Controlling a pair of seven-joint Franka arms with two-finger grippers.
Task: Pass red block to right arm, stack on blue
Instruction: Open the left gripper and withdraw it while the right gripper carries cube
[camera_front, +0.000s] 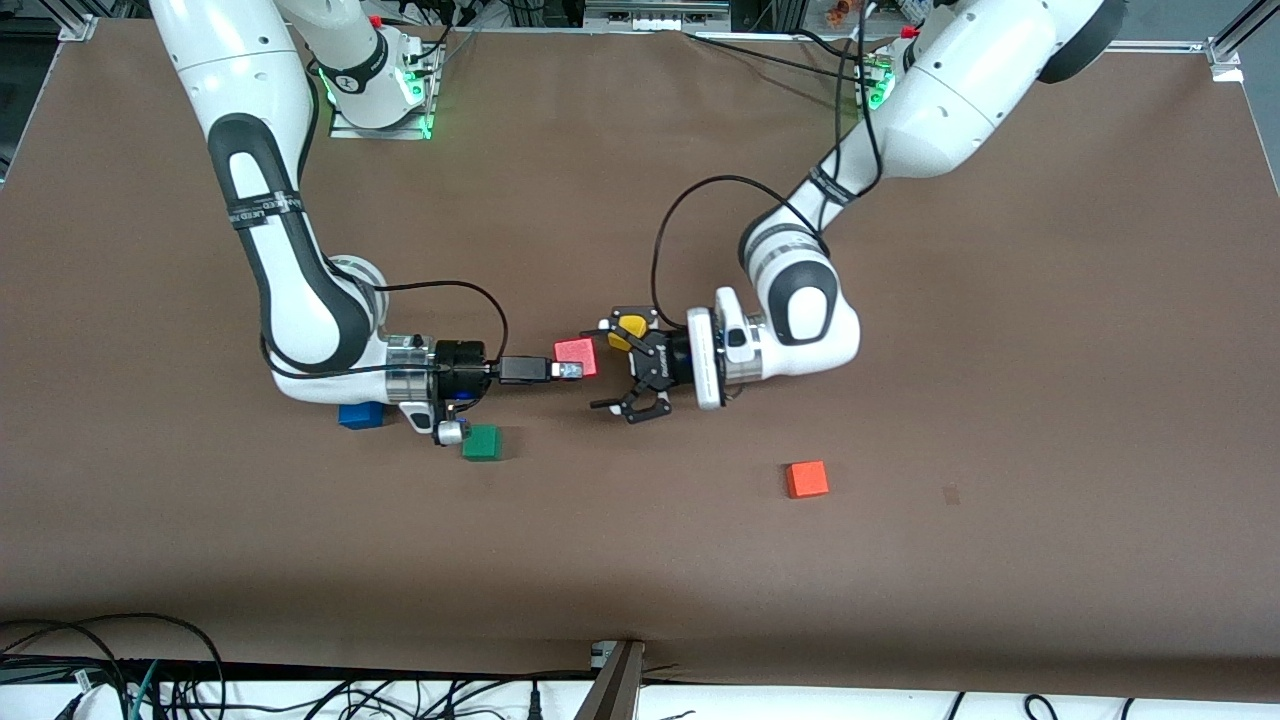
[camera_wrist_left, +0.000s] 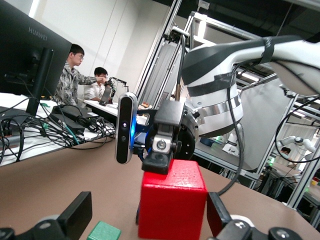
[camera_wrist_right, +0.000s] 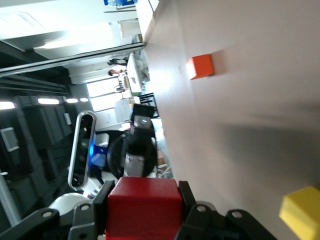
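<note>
Two grippers meet above the table: right gripper pinches red block; left gripper spread around it.

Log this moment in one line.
phase: handover | right gripper: shut on red block | left gripper: open, beside it | blue block: on table

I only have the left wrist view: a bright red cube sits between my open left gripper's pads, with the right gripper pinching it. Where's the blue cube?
Observer: The small blue cube lies beside the right arm's wrist, partly hidden under it.
Operator: Anything below my left gripper?
Observer: A yellow block, partly covered by the left gripper.
Operator: Other loose cubes?
Observer: An orange cube, nearer the front camera than the yellow block, toward the left arm's end.
</note>
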